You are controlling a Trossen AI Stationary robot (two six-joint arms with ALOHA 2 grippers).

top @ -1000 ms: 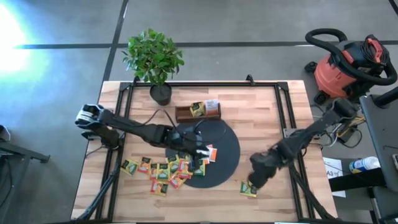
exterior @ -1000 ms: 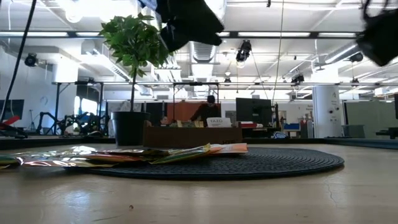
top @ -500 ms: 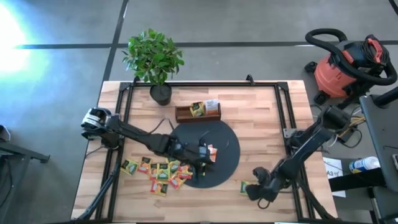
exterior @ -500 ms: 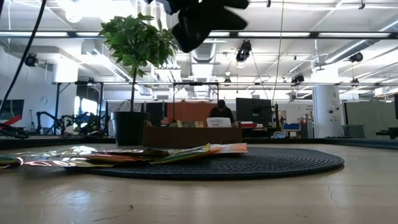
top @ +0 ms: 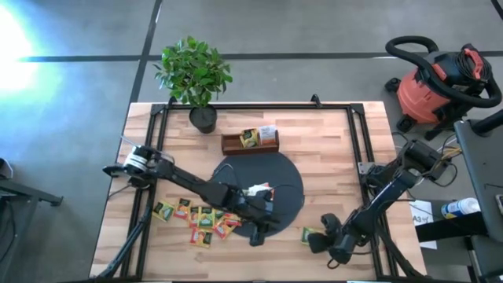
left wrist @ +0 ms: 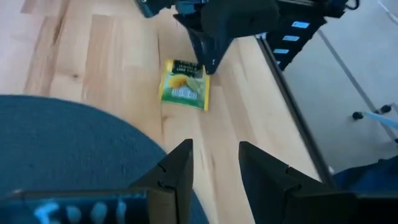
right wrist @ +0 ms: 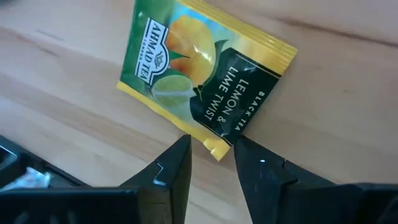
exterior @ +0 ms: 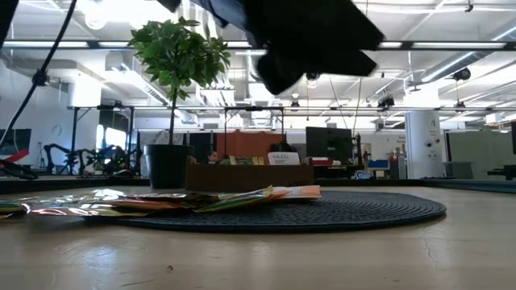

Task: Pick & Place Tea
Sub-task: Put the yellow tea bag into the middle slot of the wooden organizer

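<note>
Overhead and wrist views of a two-arm tea-sorting station. Left arm stretched diagonally from the table's left edge across the black disc (top: 271,189), forearm low over the scattered tea sachets (top: 200,216); left gripper (top: 262,228) at the disc's near rim, jaws parted by a narrow gap and holding nothing, seen in its wrist view above bare wood and the disc's edge. Right arm folded down from the table's right side, elbow raised, wrist bent toward the table's near edge; right gripper (top: 326,238) poised just beside a lone lemon-and-lime tea sachet (right wrist: 205,78), fingertips (right wrist: 177,163) narrowly parted at the sachet's corner, gripping nothing. Same sachet lying flat on the wooden table (top: 330,141), well apart from the main pile, right of the disc. Further sachets standing in the brown wooden tray (top: 250,141) behind the disc, near a potted plant (top: 194,75). Red shop vacuum (top: 440,79) on the floor beyond the table's right corner.
</note>
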